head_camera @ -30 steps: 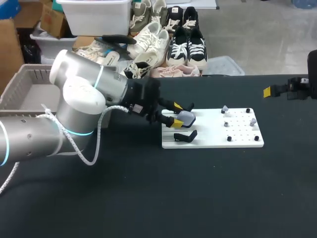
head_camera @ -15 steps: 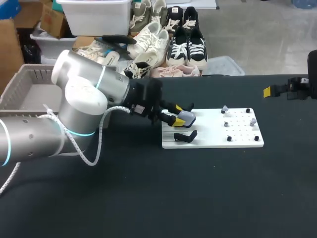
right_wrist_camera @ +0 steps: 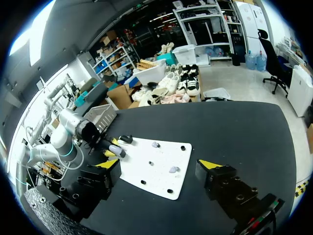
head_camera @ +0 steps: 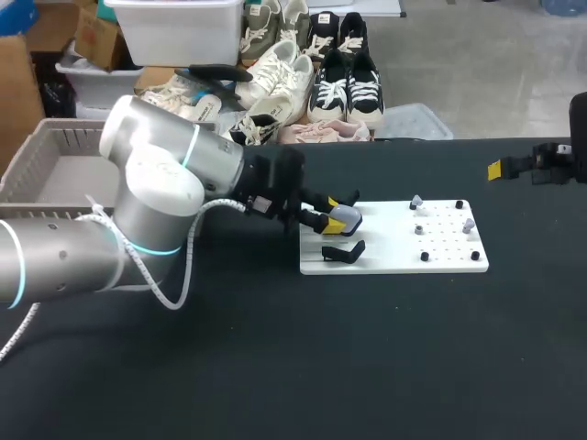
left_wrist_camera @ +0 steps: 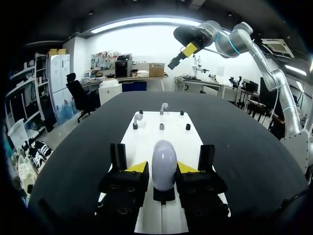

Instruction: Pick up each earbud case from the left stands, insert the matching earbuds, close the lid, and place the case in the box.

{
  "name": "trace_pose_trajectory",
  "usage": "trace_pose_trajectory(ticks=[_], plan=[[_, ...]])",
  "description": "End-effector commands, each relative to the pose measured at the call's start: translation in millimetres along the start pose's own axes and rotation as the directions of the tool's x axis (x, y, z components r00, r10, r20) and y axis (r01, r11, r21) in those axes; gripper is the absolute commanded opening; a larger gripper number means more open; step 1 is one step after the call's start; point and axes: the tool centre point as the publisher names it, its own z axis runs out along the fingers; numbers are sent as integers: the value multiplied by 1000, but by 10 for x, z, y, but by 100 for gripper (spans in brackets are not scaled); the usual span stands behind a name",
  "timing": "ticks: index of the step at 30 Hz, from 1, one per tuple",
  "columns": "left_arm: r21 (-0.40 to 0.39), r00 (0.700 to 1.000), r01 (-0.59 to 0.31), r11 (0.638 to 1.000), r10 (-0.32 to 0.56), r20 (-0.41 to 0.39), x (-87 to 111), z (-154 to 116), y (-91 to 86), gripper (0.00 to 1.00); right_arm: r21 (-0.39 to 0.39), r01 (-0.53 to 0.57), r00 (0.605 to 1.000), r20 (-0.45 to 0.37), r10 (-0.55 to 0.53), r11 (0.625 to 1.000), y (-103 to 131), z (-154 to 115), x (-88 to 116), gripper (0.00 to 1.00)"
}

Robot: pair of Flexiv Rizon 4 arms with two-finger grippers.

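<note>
The left gripper [left_wrist_camera: 163, 169] has its yellow-tipped fingers drawn in narrow around the pale grey, egg-shaped earbud case [left_wrist_camera: 164, 156], one pad closing in beside each flank. I judge this not yet a hold, as the fingers are still closing. The case sits upright on its small black stand [left_wrist_camera: 164, 194], at the 9 o'clock end of the flat white pegboard plate [head_camera: 394, 264]. That upright seating is what lets level fingers take it across the narrow waist with the lid seam free. In the head view, a second, bare black cradle stand [head_camera: 344, 250] lies on the same end at 6 o'clock of the upright case. The two small pale earbuds [head_camera: 415, 201] [head_camera: 469, 223] stand on pegs toward the plate's 3 o'clock end among small black studs [head_camera: 425, 256]. They are well apart from the case, presumably so the other arm can reach them without crowding. The right gripper [right_wrist_camera: 158, 165] hangs out at the 2 o'clock edge of the black table [head_camera: 275, 367], its jaws spread wide and empty, likely parked clear until the case is presented. The grey slatted plastic basket [head_camera: 41, 151], the likely drop-off box, waits at 10 o'clock behind the left arm. Once it is gripped, next should come a straight lift off the stand, and a tilted pull could snag it.
</note>
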Motion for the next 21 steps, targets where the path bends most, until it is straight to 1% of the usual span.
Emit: trace_pose_trajectory(ticks=[1, 7, 12, 14, 18, 21], plan=[[-8, 1000, 1, 1000, -1, 2, 5, 24, -3, 0, -3, 1, 1000, -1, -1, 1000, -10, 1, -3, 100], [-18, 1000, 0, 1000, 0, 16, -55, -64, -48, 0, -3, 1, 1000, -1, -1, 1000, -10, 1, -3, 100], [-14, 999, 1, 1000, 0, 53, -185, -249, -153, 0, -3, 1, 1000, -1, -1, 1000, -10, 1, -3, 100], [-8, 997, -1, 1000, 1, 75, -271, -333, -227, 0, -3, 1, 1000, -1, -1, 1000, -10, 1, -3, 100], [-4, 991, -9, 1000, 10, 135, -493, -486, -435, 0, -3, 1, 1000, -1, -1, 1000, -10, 1, -3, 100], [-27, 982, -30, 999, 35, 184, -653, -570, -602, 0, -3, 1, 1000, -1, -1, 1000, -10, 1, -3, 100]])
